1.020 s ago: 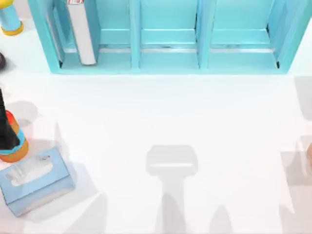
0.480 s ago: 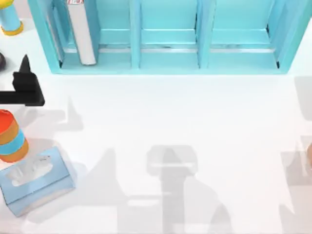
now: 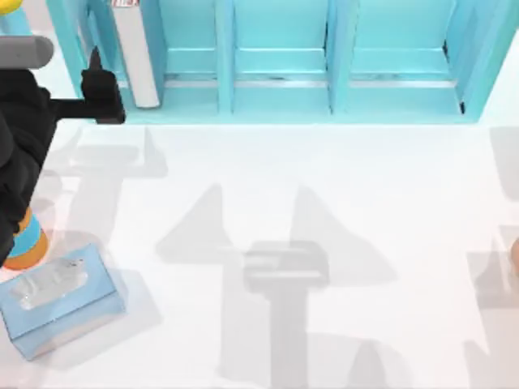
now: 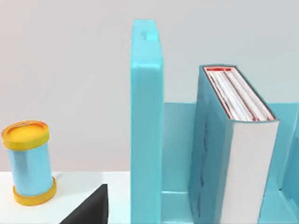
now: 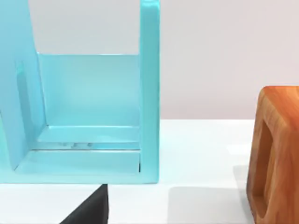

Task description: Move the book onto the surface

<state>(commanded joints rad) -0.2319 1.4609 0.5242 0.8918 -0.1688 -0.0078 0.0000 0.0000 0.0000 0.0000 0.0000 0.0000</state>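
The book stands upright in the leftmost compartment of the light blue shelf unit at the back of the table. In the left wrist view the book shows its teal cover and white page edges just past the shelf's side wall. My left gripper hovers in front of that compartment, a little left of the book and apart from it. The white surface spreads out in front of the shelf. A black part of my right gripper faces the shelf's end wall.
A pale blue tissue box lies at the front left, with an orange and blue can just behind it. A yellow-capped blue can stands left of the shelf. A wooden block sits near the right edge.
My left arm has swung in from the left edge and moved toward the back, from beside the orange can up to the front of the shelf's leftmost compartment.
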